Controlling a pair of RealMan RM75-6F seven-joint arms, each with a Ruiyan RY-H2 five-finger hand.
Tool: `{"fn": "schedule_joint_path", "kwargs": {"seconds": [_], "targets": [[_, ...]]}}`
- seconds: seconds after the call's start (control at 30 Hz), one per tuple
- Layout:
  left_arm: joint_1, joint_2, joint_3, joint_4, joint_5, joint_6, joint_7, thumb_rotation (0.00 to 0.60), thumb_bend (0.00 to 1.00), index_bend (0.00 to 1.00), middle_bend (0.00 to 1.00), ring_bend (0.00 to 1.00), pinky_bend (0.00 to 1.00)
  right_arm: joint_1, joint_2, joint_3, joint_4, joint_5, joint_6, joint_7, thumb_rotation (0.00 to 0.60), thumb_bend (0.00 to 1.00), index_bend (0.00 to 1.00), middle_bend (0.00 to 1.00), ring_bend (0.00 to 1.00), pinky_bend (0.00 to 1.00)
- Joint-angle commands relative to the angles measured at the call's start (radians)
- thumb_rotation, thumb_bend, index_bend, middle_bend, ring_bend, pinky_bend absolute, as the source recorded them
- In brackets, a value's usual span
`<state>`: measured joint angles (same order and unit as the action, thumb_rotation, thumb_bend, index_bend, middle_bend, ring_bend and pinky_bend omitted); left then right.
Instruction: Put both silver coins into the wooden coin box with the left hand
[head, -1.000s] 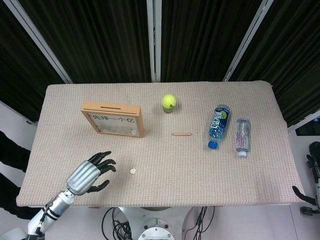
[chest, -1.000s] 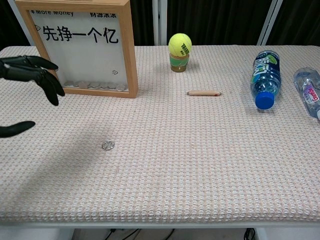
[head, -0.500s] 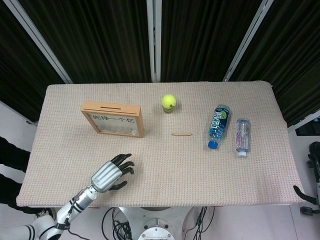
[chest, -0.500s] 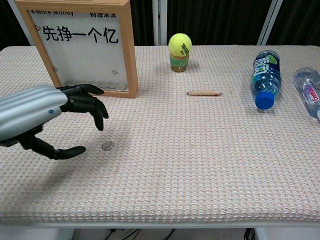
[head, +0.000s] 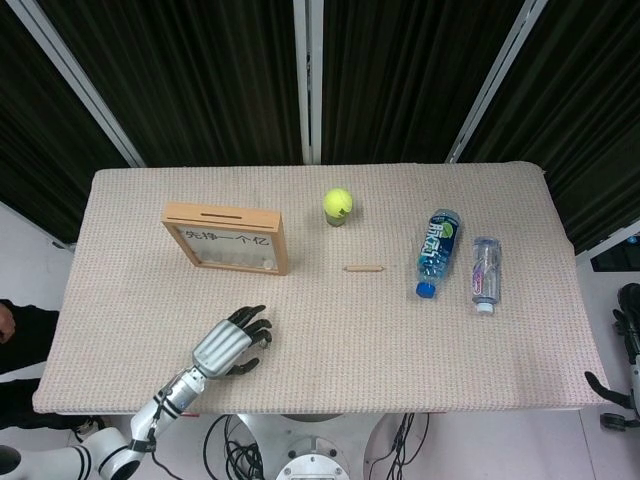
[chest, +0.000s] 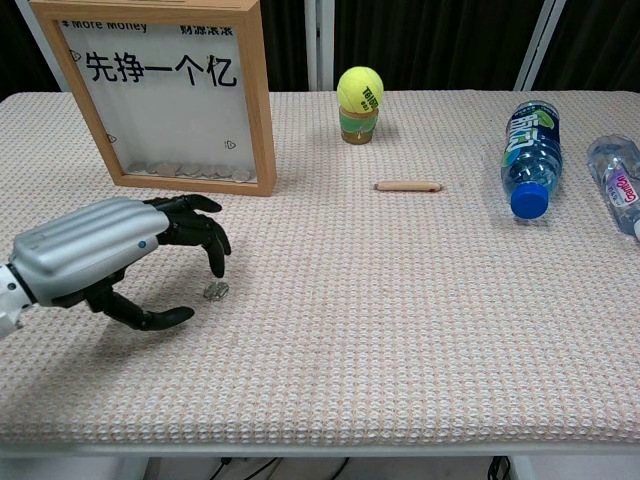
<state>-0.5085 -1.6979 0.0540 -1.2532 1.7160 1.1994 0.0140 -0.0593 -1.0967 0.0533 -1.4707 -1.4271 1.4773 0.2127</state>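
One beige woven tabletop (chest: 420, 330) carries everything I see. One wooden-framed coin box with a clear front panel (chest: 165, 95) stands upright at far left; several coins lie along its bottom inside. My left robot hand (chest: 120, 255), silver-backed with black fingers (chest: 205, 245), hovers low in front of the box, released, fingers spread and curved, holding nothing. Two clear plastic bottles lie on their sides at right: one blue-capped, blue-labelled (chest: 530, 155), one with a pink label (chest: 618, 185). One yellow tennis ball (chest: 360, 90) sits on a small stand. One thin wooden stick (chest: 407, 186) lies mid-table. One small silver coin (chest: 215, 291) lies flat just below the fingertips; I count only that one loose. Right robot hand partly visible at the right edge.
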Motion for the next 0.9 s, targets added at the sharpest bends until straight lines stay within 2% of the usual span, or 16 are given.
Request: {"fn": "schedule_joint_path", "kwargs": {"seconds": [0.03, 0.4, 0.63, 0.9], "targets": [[-0.001, -0.021, 0.000, 0.021, -0.006, 0.001, -0.004, 0.600, 0.27, 0.33, 0.23, 0.07, 0.17, -0.001, 0.000, -0.001, 0.002, -0.001, -0.001, 0.004, 0.600, 0.14, 0.00, 0.00, 0.00, 0.00], [-0.013, -0.062, -0.001, 0.078, -0.032, -0.031, 0.013, 0.600, 0.27, 0.36, 0.23, 0.07, 0.17, -0.008, 0.006, -0.006, 0.010, -0.008, 0.006, 0.037, 0.600, 0.14, 0.00, 0.00, 0.00, 0.00], [-0.009, -0.060, -0.003, 0.078, -0.047, -0.023, 0.007, 0.600, 0.27, 0.41, 0.23, 0.07, 0.17, -0.006, 0.008, -0.010, 0.010, -0.016, 0.000, 0.054, 0.600, 0.14, 0.00, 0.00, 0.00, 0.00], [-0.010, -0.063, 0.001, 0.086, -0.052, -0.025, 0.011, 0.600, 0.27, 0.42, 0.23, 0.07, 0.17, -0.003, 0.006, -0.011, 0.008, -0.018, -0.002, 0.048, 0.600, 0.14, 0.00, 0.00, 0.00, 0.00]]}}
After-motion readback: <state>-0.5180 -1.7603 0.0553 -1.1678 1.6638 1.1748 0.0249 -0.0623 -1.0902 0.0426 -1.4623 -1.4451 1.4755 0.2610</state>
